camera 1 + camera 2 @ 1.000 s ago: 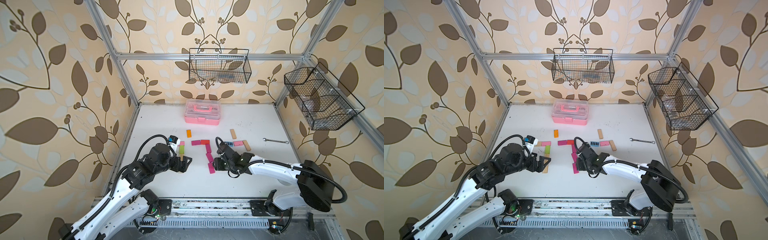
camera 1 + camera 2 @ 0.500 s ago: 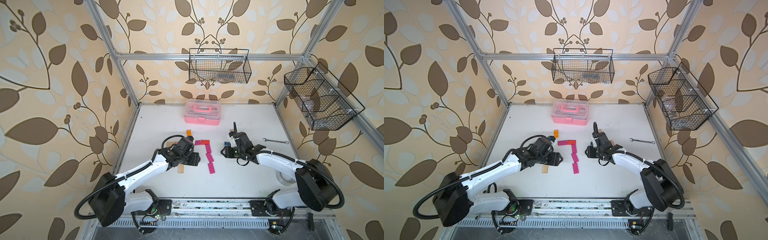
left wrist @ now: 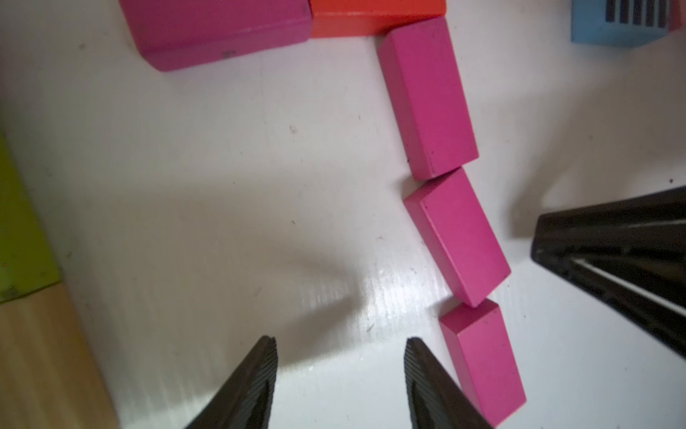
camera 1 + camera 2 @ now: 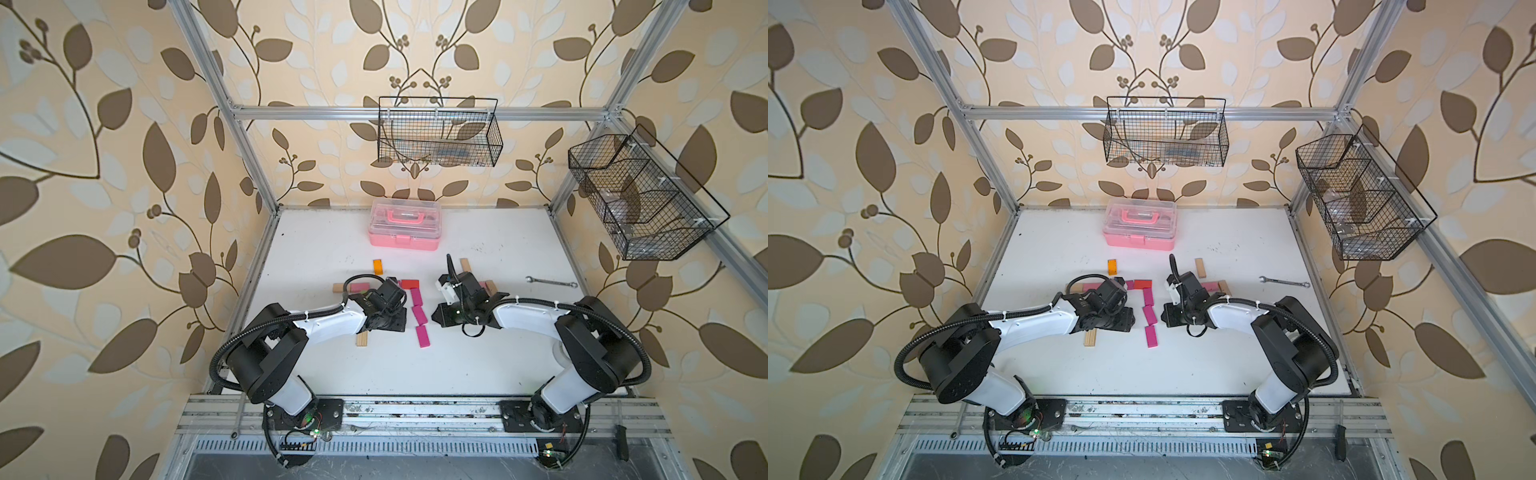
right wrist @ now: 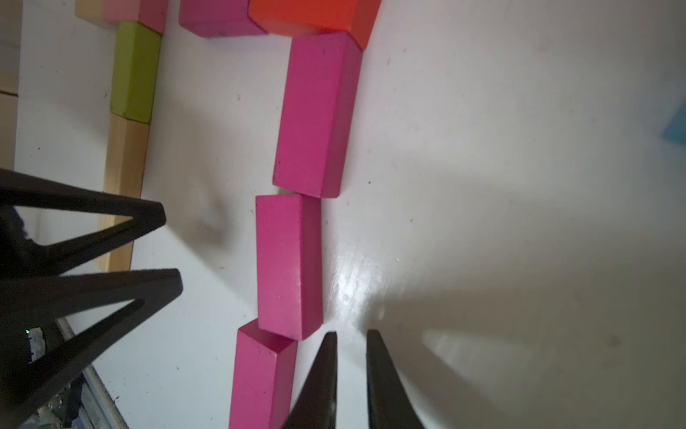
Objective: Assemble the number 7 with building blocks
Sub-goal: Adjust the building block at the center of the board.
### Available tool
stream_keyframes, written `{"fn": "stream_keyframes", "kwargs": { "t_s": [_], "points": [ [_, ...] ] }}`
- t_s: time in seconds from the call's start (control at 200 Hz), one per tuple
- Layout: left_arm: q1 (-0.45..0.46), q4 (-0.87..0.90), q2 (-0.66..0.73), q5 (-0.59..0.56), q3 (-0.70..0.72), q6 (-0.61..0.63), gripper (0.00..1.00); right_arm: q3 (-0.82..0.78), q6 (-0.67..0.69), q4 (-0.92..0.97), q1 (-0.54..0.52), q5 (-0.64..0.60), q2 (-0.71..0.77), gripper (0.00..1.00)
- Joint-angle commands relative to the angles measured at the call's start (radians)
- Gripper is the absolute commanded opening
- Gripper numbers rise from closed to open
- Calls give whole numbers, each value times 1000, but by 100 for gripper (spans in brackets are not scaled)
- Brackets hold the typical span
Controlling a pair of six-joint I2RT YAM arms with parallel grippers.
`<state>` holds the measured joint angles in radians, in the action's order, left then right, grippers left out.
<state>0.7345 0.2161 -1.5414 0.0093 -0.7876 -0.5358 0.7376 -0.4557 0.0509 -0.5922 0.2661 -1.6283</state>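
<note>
The number 7 lies flat mid-table: a magenta block [image 3: 222, 29] and a red block [image 4: 409, 284] form the bar, and three magenta blocks [image 4: 419, 314] run down from its right end in a slightly staggered line. My left gripper [image 4: 397, 326] sits low just left of the stem, open, with bare table between its fingers [image 3: 267, 371]. My right gripper [image 4: 435, 318] is just right of the stem, its fingers [image 5: 326, 371] all but shut on nothing, beside the lower magenta blocks [image 5: 289, 263].
Loose blocks lie around: orange [image 4: 377, 266], light pink [image 4: 359, 286], lime green [image 5: 133, 70], blue-striped [image 3: 623, 22] and plain wood [image 4: 362, 338] [image 4: 465, 264]. A pink case [image 4: 404, 230] stands at the back. A wrench [image 4: 550, 282] lies to the right. Wire baskets [image 4: 440, 133] hang on the walls.
The left arm came in from the left to the stem and its jaws narrowed. The right gripper returned to the stem's right side and closed.
</note>
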Motion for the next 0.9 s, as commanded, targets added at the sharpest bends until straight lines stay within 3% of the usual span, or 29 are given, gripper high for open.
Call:
{"fn": "stream_keyframes", "kwargs": {
  "t_s": [0.0, 0.895],
  "points": [
    [9, -48, -19, -41, -28, 3, 58, -3, -13, -44, -17, 3, -13, 17],
    [8, -8, -180, -71, -137, 52, 59, -14, -5, -69, -36, -16, -65, 16]
  ]
}}
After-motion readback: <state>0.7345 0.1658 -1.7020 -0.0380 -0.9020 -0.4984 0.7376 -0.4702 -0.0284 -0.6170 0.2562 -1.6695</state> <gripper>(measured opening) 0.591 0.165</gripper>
